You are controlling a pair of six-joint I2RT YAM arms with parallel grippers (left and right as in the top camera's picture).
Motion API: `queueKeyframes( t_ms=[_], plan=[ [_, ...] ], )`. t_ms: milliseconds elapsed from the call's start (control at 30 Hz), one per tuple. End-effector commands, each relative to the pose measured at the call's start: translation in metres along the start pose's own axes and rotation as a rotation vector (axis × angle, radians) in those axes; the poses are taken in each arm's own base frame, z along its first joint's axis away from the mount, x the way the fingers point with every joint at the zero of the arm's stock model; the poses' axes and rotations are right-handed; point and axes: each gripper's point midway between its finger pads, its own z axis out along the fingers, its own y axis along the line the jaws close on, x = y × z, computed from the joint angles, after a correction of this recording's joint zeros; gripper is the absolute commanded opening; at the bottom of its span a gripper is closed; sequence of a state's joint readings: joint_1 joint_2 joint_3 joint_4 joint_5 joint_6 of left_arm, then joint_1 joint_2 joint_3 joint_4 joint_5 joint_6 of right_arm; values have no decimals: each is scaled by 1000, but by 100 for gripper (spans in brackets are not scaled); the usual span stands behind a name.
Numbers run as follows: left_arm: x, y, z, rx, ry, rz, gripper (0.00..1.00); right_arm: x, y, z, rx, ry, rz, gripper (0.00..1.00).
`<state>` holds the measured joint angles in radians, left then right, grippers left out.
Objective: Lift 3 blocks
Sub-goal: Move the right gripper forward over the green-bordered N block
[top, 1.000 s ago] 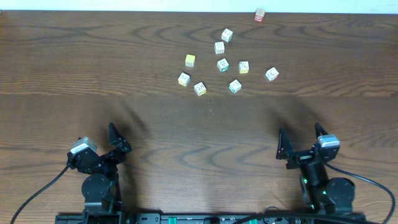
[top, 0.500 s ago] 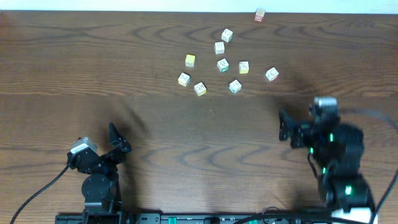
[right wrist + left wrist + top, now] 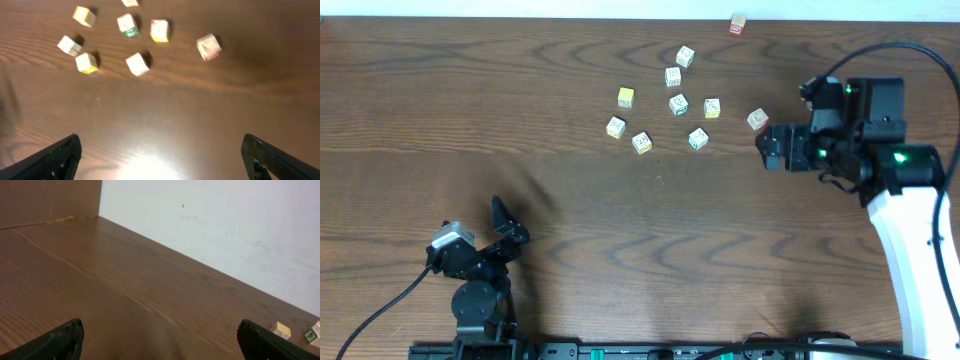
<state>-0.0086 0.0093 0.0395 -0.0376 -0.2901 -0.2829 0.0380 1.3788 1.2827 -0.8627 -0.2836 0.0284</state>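
Note:
Several tiny whitish blocks with coloured marks lie scattered at the far middle of the table, among them one with red marks (image 3: 757, 120) (image 3: 209, 46), one with green (image 3: 679, 104) (image 3: 128, 25) and one with yellow (image 3: 712, 108) (image 3: 159, 30). My right gripper (image 3: 770, 148) (image 3: 162, 152) hangs open above the table, just right of and nearer than the cluster, with nothing between its fingers. Far from the blocks, at the near left, my left gripper (image 3: 507, 228) (image 3: 160, 341) rests open and empty. Two blocks (image 3: 281, 329) show at the right edge of the left wrist view.
A whitish block with a yellow face (image 3: 626, 97) (image 3: 83, 16) sits at the cluster's left. A whitish block with a red face lies by the far table edge. A white wall (image 3: 225, 225) runs behind the wooden table (image 3: 520, 90). Cables trail from both arm bases at the near edge.
My right arm has risen from its rest at the near right and swung out toward the blocks, jaws still open. The left arm and the blocks have not moved.

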Motion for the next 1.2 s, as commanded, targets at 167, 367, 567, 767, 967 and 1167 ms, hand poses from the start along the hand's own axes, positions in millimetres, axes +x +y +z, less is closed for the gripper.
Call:
queueKeyframes(
  t_ms=[167,367,567,767,967,1167],
  plan=[
    [35,-31,-2,193,178,143,98,-39,-14,33,20,-54,35,99],
    [40,-34,-1,132,425,148,98,-38,-42,78,93,101,19,99],
    [37,-69,17,159,735,171,98,-16,-67,121,128,362,-63,99],
    [55,-110,30,299,872,146,98,-5,-87,138,98,484,-212,99],
    [84,-120,28,345,978,138,98,-1,-127,154,145,509,-198,88],
    [102,-118,35,315,1025,119,98,17,-110,184,-31,538,-247,88]
  ],
)
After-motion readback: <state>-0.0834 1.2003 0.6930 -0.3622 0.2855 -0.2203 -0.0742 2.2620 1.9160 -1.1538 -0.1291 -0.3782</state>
